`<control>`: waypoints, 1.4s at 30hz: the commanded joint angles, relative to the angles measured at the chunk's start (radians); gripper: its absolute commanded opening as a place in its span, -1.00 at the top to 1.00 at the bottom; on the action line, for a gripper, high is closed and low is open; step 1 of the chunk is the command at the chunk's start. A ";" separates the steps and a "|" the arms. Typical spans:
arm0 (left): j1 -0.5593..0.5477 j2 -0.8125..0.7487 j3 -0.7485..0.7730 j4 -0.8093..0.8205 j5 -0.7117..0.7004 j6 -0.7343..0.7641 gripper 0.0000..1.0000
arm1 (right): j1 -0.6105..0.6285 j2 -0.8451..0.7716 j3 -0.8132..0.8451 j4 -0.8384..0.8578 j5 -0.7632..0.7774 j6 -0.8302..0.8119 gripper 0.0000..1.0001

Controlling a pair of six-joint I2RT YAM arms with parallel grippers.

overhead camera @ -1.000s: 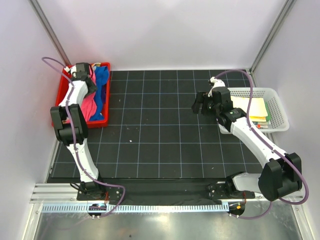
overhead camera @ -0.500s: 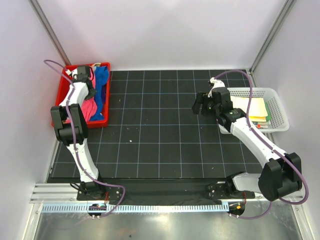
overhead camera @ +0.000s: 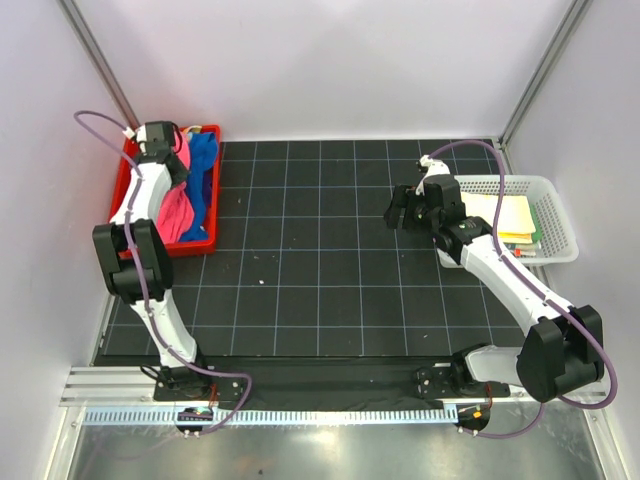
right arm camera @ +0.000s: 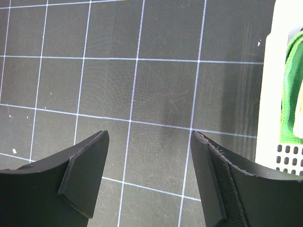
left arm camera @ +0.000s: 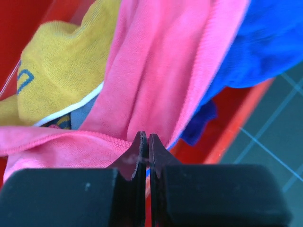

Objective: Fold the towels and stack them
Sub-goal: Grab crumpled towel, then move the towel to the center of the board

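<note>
No readable text, blue print point(left arm camera: 24, 78) on yellow towel point(left arm camera: 66, 52)

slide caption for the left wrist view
Left pincer shut on the pink towel; yellow towel and blue towel beside it in the red bin

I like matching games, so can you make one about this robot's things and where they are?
Things:
1 pink towel
2 blue towel
3 right gripper
4 white basket

Places:
A open above the black mat
B lying loose in the red bin
C beside the mat's right edge, folded towels inside
D pinched by the left gripper

Pairs: 1-D, 2-B, 3-A, 4-C
</note>
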 commanded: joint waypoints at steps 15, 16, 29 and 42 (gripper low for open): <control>-0.336 -0.266 -0.114 0.066 -0.054 -0.026 1.00 | 0.004 -0.010 -0.002 0.050 0.018 -0.006 -0.52; -0.391 -0.279 -0.120 0.067 -0.058 -0.032 1.00 | 0.004 -0.008 -0.002 0.053 0.021 -0.006 -0.52; -0.847 -0.287 -0.238 0.089 -0.098 -0.072 1.00 | 0.001 -0.004 0.002 0.034 0.110 0.003 -0.51; -1.244 -0.270 -0.278 0.128 -0.143 -0.161 1.00 | -0.039 0.019 -0.010 0.024 0.135 0.034 -0.51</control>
